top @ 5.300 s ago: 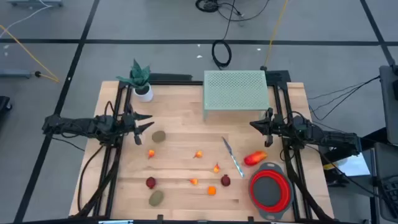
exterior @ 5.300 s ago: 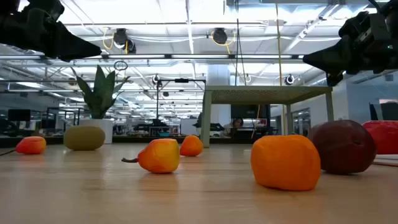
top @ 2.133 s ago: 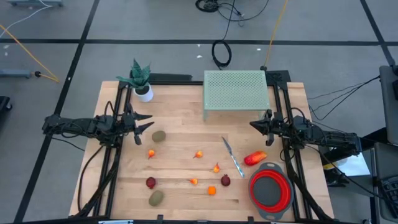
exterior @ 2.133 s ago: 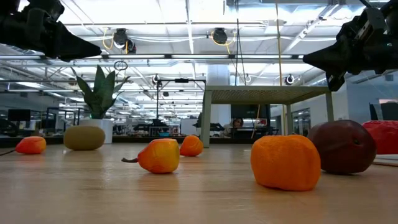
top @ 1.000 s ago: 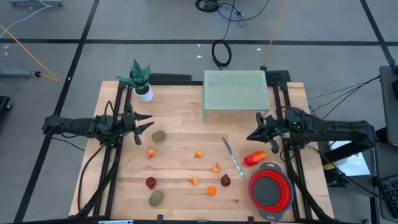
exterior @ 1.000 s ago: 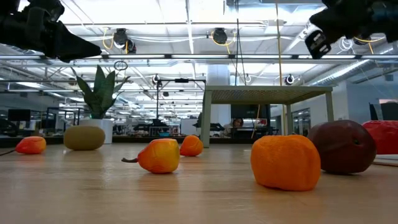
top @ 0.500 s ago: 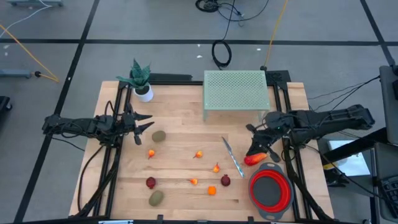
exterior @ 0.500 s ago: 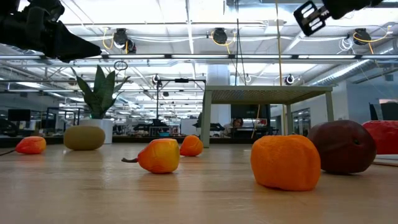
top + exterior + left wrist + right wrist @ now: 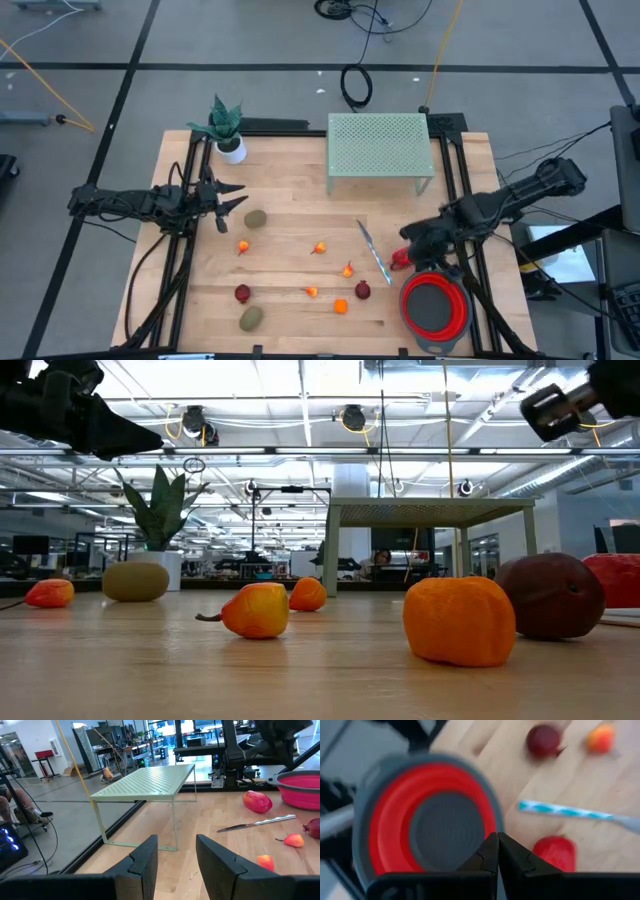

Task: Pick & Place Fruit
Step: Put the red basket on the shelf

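The right gripper (image 9: 408, 240) hangs above the table's right side with its fingers pressed together and nothing between them. In the right wrist view the closed fingertips (image 9: 492, 851) sit over the edge of the red bowl (image 9: 427, 827), with the elongated red-orange fruit (image 9: 555, 852) just beside them and the knife (image 9: 570, 812) beyond it. From above, that fruit (image 9: 399, 260) peeks out at about 7 o'clock of the gripper, touching nothing but the wood, with the bowl (image 9: 434, 308) at 5 o'clock.

The left gripper (image 9: 232, 196) waits at the table's left edge, its fingers (image 9: 145, 862) standing apart around nothing.

The rest of the fruit lies loose on the table (image 9: 300, 225): an olive-brown oval (image 9: 256, 218) near the left gripper, a second oval (image 9: 250, 317) toward the front, a dark red ball (image 9: 242, 293) just behind it, another dark red ball (image 9: 362, 290) near the knife handle, and tiny orange pieces (image 9: 318, 247) scattered between them.
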Controlling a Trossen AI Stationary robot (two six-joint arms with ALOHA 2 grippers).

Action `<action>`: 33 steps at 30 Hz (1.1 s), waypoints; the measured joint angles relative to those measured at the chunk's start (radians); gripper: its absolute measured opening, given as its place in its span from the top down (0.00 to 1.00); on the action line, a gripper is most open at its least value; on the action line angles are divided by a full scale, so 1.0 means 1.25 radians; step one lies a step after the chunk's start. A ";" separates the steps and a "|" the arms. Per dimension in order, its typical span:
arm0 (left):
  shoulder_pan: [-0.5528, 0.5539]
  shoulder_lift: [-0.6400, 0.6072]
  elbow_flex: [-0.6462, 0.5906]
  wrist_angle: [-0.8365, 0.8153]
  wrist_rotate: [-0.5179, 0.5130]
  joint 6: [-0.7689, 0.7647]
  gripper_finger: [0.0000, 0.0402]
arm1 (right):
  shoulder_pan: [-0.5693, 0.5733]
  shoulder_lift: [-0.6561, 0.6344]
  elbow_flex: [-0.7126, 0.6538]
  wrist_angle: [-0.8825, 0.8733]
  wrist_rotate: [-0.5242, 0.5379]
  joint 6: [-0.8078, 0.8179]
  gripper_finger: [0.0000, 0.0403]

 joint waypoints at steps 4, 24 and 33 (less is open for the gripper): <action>0.000 0.000 0.000 0.000 0.000 -0.001 0.67 | 0.054 0.044 0.000 -0.001 0.062 -0.033 1.00; 0.000 0.000 0.000 0.000 0.005 -0.027 0.67 | 0.135 0.073 0.000 0.087 0.208 -0.043 0.87; 0.000 0.000 0.000 0.000 0.005 -0.027 0.67 | 0.135 0.073 0.000 0.087 0.123 0.036 0.64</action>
